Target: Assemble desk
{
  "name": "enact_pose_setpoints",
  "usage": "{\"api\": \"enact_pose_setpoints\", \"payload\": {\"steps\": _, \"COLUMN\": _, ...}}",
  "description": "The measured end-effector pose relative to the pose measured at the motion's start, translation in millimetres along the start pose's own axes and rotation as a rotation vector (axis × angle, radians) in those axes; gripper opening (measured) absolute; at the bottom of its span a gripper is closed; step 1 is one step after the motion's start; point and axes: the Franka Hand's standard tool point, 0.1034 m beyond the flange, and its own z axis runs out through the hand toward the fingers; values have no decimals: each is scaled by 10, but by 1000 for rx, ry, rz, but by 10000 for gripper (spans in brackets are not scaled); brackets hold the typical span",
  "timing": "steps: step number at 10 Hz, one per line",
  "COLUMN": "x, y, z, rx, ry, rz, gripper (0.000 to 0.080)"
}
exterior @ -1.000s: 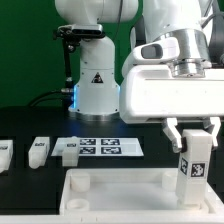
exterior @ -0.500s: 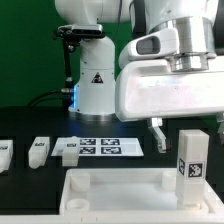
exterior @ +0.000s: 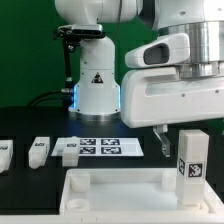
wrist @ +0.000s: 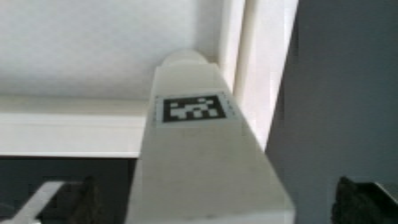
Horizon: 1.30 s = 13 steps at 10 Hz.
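White plastic square-section leg (exterior: 193, 158), tagged, stands upright in the rimmed rectangular white tabletop (exterior: 120, 176); the two-finger gripper (exterior: 188, 124), spread wide, grips nothing.

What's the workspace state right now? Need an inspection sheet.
Surface: black table.
Job's things: tabletop at front; one leg upright in its corner on the exterior view's right; three loose legs lying on the exterior view's left.
Clutter: nothing seen; marker board lies flat behind the tabletop.
Grippers: fingers open, the visible one clear of the upright leg.
Cables: dark cable running toward the robot base.
Surroundings: green backdrop.
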Motion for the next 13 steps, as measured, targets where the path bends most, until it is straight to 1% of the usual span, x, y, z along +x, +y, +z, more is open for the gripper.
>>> {"api": "enact_pose_setpoints", "payload": {"steps": 1, "x": 0, "y": 0, "z": 0, "rx": 0, "ry": 0, "rz": 14, "gripper": 507}}
{"api": "enact_pose_setpoints", "payload": {"steps": 2, "x": 0, "y": 0, "z": 1, "rx": 0, "ry": 0, "rz": 45, "gripper": 320}}
{"api": "enact_pose_setpoints", "payload": {"steps": 3, "x": -7, "y": 16, "z": 6, "rx": -3, "ry": -1, "rz": 134, "gripper": 285}}
{"api": "enact_pose_setpoints", "payload": {"steps": 5, "x": -5, "y": 53, "z": 3, "rx": -4, "ry": 1, "rz": 364, "gripper": 285}}
{"api": "enact_pose_setpoints", "payload": {"steps": 6, "x": -12, "y": 64, "z": 7, "rx": -12, "ry": 2, "rz": 532, "gripper": 285}}
{"api": "enact_pose_setpoints", "payload": {"steps": 7, "x": -20, "y": 95, "z": 10, "rx": -8, "ry": 8, "rz": 720, "gripper": 285}}
{"api": "enact_pose_setpoints", "payload": {"steps": 8, "x": -11, "y": 130, "z": 7, "rx": 3, "ry": 22, "rz": 850, "gripper": 285}}
{"api": "enact_pose_setpoints", "payload": {"steps": 11, "x": -20, "y": 147, "z": 7, "rx": 2, "ry": 18, "rz": 1028, "gripper": 285}}
{"api": "enact_pose_setpoints", "payload": {"steps": 12, "x": -42, "y": 167, "z": 10, "rx": 22, "ry": 8, "rz": 1224, "gripper": 285}}
{"api": "enact_pose_setpoints", "payload": {"steps": 13, "x": -78, "y": 148, "z": 15, "rx": 49, "ry": -15, "rz": 1448, "gripper": 285}}
